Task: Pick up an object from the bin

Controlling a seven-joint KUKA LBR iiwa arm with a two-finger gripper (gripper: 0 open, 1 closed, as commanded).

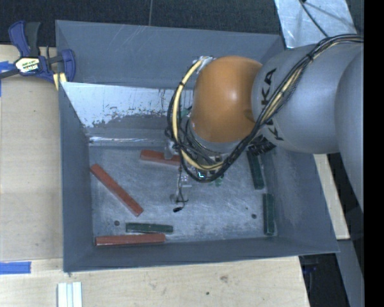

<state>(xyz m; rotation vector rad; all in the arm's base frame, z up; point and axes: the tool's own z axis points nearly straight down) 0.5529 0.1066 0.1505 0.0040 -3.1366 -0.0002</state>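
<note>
Bin: matt grey metal, floor scuffed. Left-side red-brown strip: matt. My orange wrist cover: smooth, glossy.

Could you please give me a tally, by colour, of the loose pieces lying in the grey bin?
Flat reddish-brown bars: 3
Flat dark green bars: 3
Total: 6
</note>
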